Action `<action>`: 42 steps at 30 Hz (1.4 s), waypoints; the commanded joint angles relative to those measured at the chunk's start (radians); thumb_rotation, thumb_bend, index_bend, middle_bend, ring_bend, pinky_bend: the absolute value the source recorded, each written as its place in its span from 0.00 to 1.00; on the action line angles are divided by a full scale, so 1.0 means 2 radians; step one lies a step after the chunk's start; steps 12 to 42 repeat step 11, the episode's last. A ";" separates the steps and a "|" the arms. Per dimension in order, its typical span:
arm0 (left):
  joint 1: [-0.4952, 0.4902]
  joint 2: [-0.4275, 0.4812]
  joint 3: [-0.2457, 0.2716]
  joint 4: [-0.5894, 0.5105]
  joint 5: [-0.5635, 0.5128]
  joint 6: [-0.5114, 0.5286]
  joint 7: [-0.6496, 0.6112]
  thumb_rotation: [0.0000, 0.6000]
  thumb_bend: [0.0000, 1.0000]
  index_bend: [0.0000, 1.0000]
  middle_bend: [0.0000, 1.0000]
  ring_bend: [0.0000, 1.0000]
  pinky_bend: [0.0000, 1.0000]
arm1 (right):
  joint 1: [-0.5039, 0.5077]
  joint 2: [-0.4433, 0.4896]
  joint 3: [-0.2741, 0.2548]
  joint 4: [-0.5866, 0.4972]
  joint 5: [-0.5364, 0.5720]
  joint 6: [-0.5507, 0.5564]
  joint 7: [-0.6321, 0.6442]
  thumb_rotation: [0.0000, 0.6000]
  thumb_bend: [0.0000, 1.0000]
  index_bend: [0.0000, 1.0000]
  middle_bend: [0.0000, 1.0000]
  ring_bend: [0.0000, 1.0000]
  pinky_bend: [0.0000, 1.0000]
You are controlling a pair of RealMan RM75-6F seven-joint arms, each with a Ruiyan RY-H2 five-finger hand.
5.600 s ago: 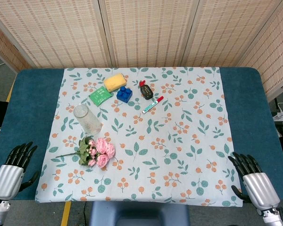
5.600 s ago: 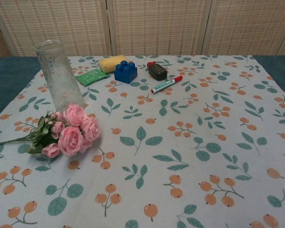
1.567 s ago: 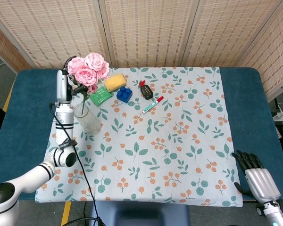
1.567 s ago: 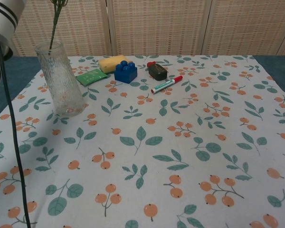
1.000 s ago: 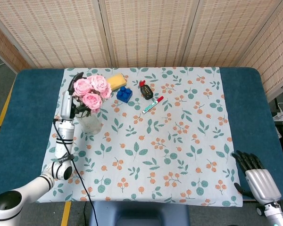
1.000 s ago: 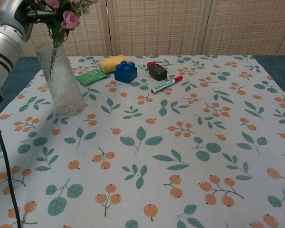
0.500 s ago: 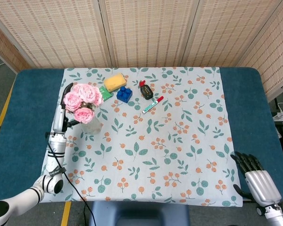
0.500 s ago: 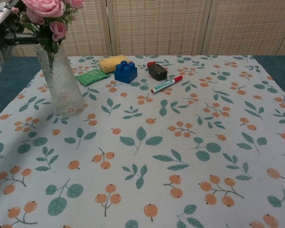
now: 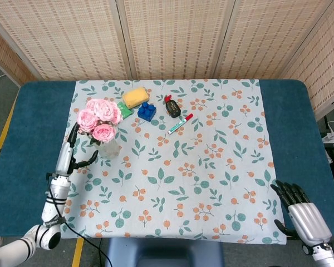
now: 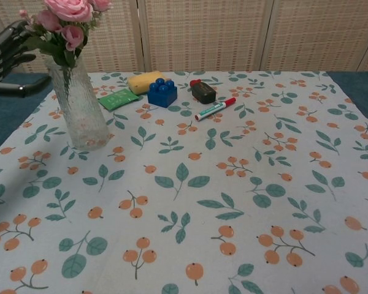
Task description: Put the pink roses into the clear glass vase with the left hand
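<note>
The pink roses [image 9: 99, 118] [image 10: 66, 18] stand upright in the clear glass vase [image 10: 80, 104] [image 9: 109, 148] at the cloth's left side, stems down inside it. My left hand [image 9: 71, 152] [image 10: 7, 55] hovers just left of the vase, fingers spread, holding nothing and apart from the glass. My right hand [image 9: 300, 212] rests at the table's front right corner, fingers apart and empty; the chest view does not show it.
Behind the vase lie a green packet [image 9: 124, 108], a yellow sponge [image 9: 135, 97], a blue toy brick [image 9: 147, 110], a small black and red object [image 9: 173, 106] and a red-capped marker [image 9: 180, 123]. The floral cloth [image 9: 211, 167] covers most of the blue table.
My left hand has let go of the roses and drawn back down and to the left, away from the vase. The roses now stand in the vase by themselves. The right hand stays still.
</note>
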 commanded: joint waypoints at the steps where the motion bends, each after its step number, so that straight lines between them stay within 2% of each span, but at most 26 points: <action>1: 0.053 0.041 0.058 -0.022 0.022 0.011 0.030 1.00 0.33 0.00 0.00 0.00 0.07 | 0.000 0.001 -0.001 0.001 -0.002 0.000 0.000 1.00 0.21 0.00 0.00 0.00 0.00; 4: 0.099 0.082 0.116 -0.050 0.049 0.029 0.073 1.00 0.32 0.00 0.00 0.00 0.06 | 0.001 0.000 -0.002 0.001 -0.002 -0.003 -0.001 1.00 0.21 0.00 0.00 0.00 0.00; 6: 0.131 0.109 0.147 -0.066 0.061 0.046 0.141 1.00 0.32 0.00 0.00 0.00 0.06 | 0.001 -0.001 -0.002 0.001 -0.001 -0.005 -0.005 1.00 0.21 0.00 0.00 0.00 0.00; 8: 0.153 0.128 0.160 -0.084 0.061 0.060 0.199 1.00 0.32 0.00 0.00 0.00 0.06 | 0.001 -0.004 -0.002 0.001 0.000 -0.007 -0.010 1.00 0.21 0.00 0.00 0.00 0.00; 11: 0.175 0.145 0.161 -0.100 0.055 0.076 0.276 1.00 0.32 0.00 0.00 0.00 0.06 | 0.001 -0.009 -0.002 -0.001 0.003 -0.011 -0.023 1.00 0.21 0.00 0.00 0.00 0.00; 42: 0.175 0.145 0.161 -0.100 0.055 0.076 0.276 1.00 0.32 0.00 0.00 0.00 0.06 | 0.001 -0.009 -0.002 -0.001 0.003 -0.011 -0.023 1.00 0.21 0.00 0.00 0.00 0.00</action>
